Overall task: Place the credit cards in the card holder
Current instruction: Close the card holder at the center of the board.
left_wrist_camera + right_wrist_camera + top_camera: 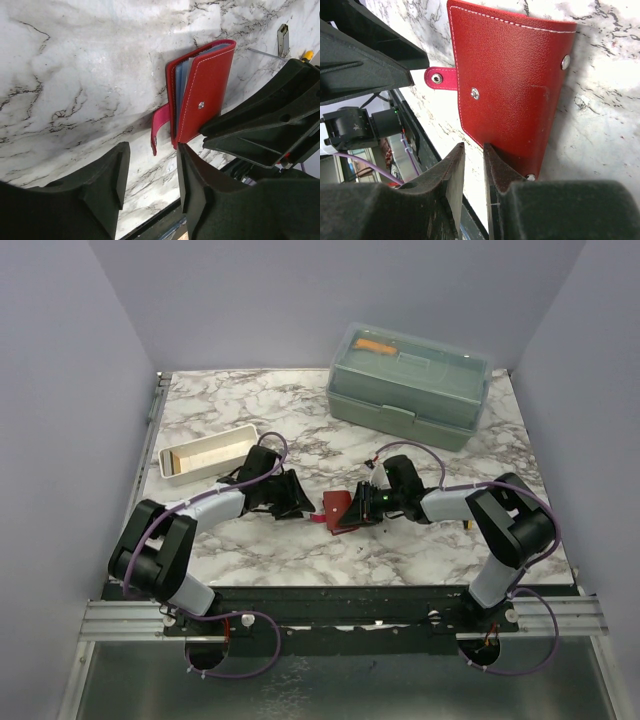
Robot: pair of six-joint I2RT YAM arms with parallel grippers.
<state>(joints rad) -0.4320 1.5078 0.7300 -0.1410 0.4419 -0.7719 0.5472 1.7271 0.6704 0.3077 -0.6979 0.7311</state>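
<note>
Centrally, one card holder (207, 90), left gripper (152, 162) spread, right gripper (474, 152) against it

Inspected worktop is a square white table surface veined in grey marble pattern (270, 550), enclosed at rear and both sides by plain matte pale lilac-grey walls (250, 300), with a ribbed aluminium rail (130, 618) along its near edge, evenly lit.

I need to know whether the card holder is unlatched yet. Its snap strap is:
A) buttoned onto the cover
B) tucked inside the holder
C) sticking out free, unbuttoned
C: the strap sticks out free beside the card holder, and its snap is fastened to nothing.
</note>
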